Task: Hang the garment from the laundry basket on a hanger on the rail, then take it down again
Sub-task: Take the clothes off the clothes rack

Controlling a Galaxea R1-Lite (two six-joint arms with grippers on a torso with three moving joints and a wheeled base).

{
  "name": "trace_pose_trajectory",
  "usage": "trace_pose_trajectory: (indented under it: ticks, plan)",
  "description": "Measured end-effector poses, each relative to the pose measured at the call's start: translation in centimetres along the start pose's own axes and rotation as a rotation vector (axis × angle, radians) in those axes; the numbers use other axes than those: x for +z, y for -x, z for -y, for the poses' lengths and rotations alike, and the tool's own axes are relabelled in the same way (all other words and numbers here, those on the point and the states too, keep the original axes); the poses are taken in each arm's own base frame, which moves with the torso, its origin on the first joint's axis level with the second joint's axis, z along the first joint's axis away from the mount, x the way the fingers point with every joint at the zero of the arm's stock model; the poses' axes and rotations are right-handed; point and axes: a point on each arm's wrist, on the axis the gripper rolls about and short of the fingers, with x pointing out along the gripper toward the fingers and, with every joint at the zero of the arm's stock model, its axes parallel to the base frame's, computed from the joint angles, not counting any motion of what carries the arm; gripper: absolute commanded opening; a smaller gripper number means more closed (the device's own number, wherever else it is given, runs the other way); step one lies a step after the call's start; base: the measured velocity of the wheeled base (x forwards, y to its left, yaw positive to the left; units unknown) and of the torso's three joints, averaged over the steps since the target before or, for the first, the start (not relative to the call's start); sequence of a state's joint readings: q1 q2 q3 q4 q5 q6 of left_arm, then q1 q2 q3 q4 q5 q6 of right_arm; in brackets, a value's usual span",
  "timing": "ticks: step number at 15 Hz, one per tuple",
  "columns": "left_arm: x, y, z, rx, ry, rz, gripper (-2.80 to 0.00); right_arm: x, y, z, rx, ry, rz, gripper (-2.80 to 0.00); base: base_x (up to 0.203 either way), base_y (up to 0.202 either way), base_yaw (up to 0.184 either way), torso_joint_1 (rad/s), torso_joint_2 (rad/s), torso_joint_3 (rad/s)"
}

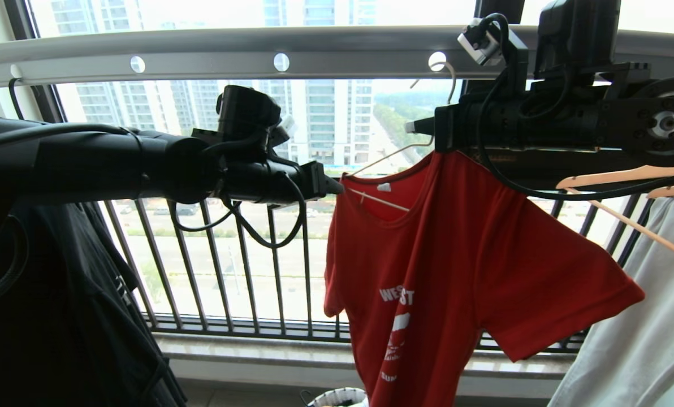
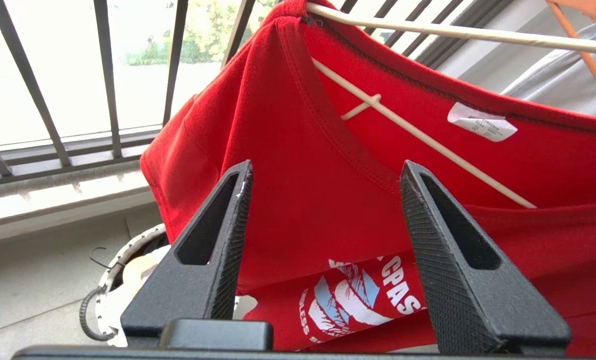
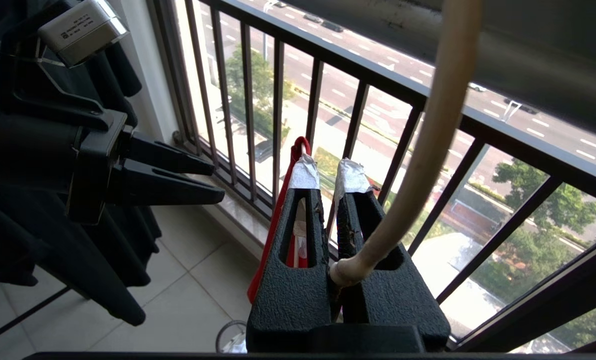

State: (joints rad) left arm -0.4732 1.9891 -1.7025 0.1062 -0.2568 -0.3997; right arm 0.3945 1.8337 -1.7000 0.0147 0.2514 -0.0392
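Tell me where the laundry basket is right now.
The laundry basket sits on the floor at the bottom edge of the head view, just left of the hanging red T-shirt's hem, below the window railing.

black T-shirt (image 1: 60,316) hangs far left. pale grey garment (image 1: 648,333) on wooden hanger (image 1: 625,176) far right. dark window railing (image 1: 224,265) behind, high-rises (image 1: 325,113) beyond.

On the chest of the red T-shirt (image 1: 456,265) you can read white lettering: "WES" and a final "T" in the head view, the middle lost in a fold. The left wrist view gives you "CPAS" beside the blue-and-white graphic. Print on its white neck tag (image 2: 482,122) and on the camera's label (image 3: 80,25) is too small to read.
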Motion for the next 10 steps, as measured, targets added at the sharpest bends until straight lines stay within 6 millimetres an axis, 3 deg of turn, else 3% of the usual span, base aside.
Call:
trace_pose_trajectory:
  ticks: [10]
  plan:
    - [0.0, -2.7, -0.9, 0.113, 0.037, 0.050, 0.00, 0.4, 0.7, -0.4, 0.006, 0.002, 0.005, -2.80, 0.000, 0.000, 0.000, 0.000, 0.00, 0.000]
